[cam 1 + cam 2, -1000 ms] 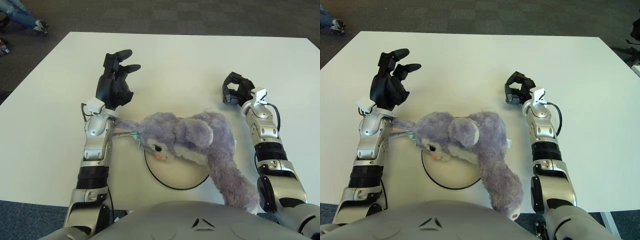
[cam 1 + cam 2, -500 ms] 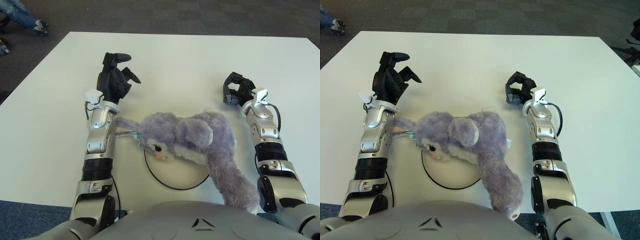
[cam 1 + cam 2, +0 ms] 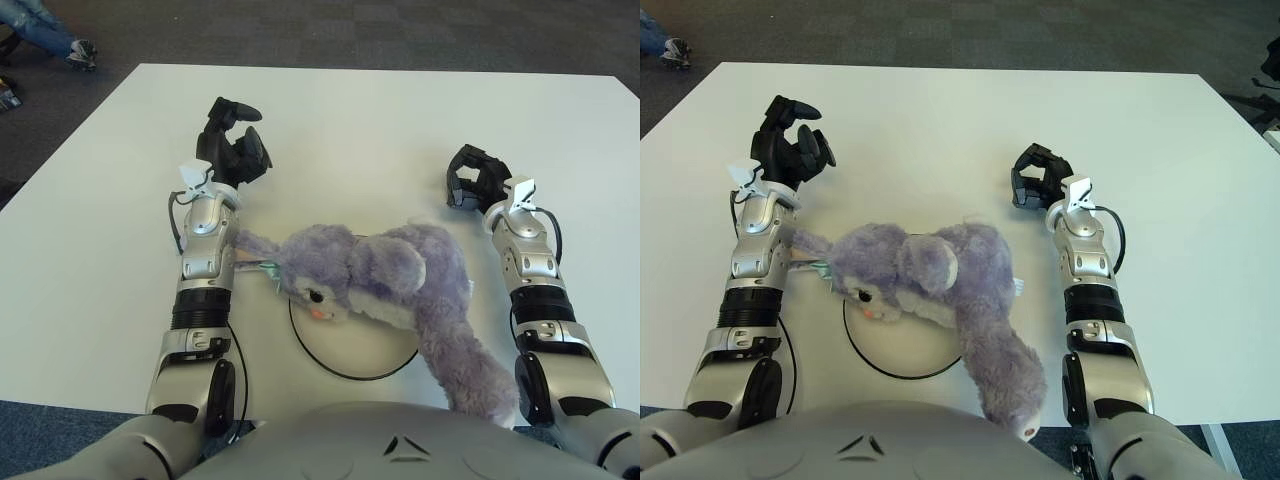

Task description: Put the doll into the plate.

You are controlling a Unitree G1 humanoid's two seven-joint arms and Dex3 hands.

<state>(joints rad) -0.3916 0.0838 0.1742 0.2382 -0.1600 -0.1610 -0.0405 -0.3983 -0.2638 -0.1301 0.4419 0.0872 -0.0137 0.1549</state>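
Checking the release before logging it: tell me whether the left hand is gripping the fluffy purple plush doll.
No. The left hand shows curled and holding nothing beyond the fluffy purple plush doll, which lies across the round white plate.

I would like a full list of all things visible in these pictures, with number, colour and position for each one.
doll: one, purple plush, lying across the plate, its long part reaching toward the robot's body
plate: one, white with dark rim, near table edge, mostly under the doll
table: one, white
floor: dark grey carpet around the table
shoe: one, grey, on the floor at top left, worn by a person in jeans
left hand: one, black, curled, holding nothing, left of the doll
right hand: one, black, curled, holding nothing, right of the doll
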